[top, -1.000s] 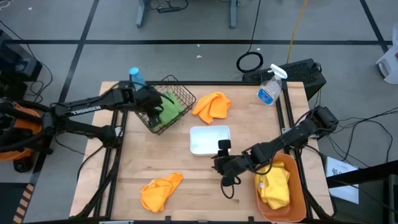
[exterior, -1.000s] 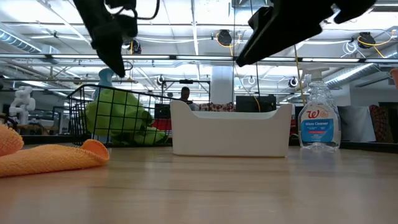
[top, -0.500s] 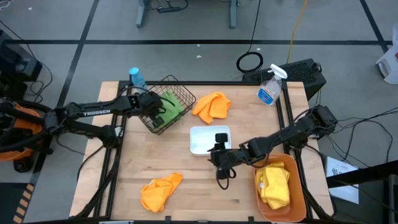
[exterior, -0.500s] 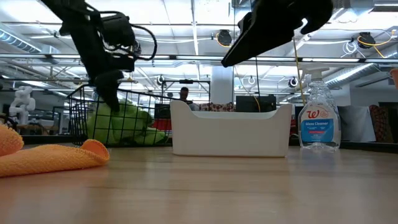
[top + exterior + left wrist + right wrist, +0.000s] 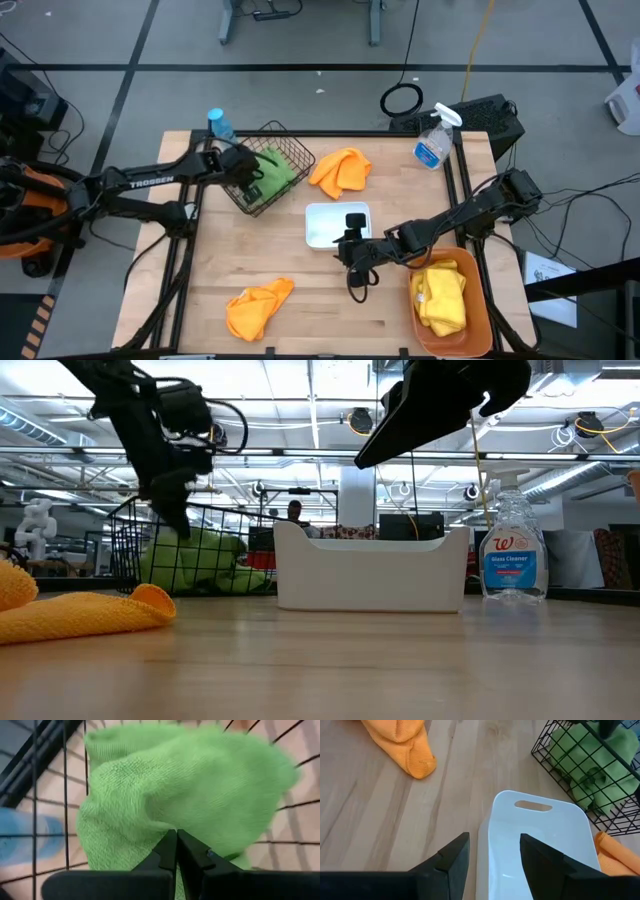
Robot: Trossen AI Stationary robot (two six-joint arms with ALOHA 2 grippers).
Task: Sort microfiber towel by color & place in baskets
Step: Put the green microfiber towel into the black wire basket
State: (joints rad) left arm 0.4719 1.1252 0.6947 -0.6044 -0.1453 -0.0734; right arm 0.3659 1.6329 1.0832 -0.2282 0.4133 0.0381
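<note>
Green towels (image 5: 272, 170) (image 5: 190, 785) lie in the black wire basket (image 5: 290, 150) at the far left. My left gripper (image 5: 252, 183) (image 5: 176, 837) is shut and reaches down into that basket onto the green pile. My right gripper (image 5: 350, 250) (image 5: 492, 855) is open and hovers over the near end of the white tray (image 5: 325, 230) (image 5: 535, 845), touching nothing. One orange towel (image 5: 340, 170) lies flat past the tray. Another orange towel (image 5: 258, 305) (image 5: 80, 615) lies near the left front. Yellow towels (image 5: 440, 295) sit in the orange tub (image 5: 480, 300). My left gripper presses its shut fingertips (image 5: 172, 845) down on the top of the green towel pile (image 5: 150, 830), coming from above and slanting into the basket. The pile rests on the basket's bottom and sits lower under the fingers (image 5: 178, 520).
A clear spray bottle (image 5: 432, 145) (image 5: 510, 550) stands at the far right. A blue-capped bottle (image 5: 217, 122) stands just beyond the basket. Bare wood lies between the tray and the near orange towel. The tub sits at the table's right near corner.
My left gripper has moved down into the basket, and the green pile now sits lower under it. My right gripper has shifted only a little at the tray's near end.
</note>
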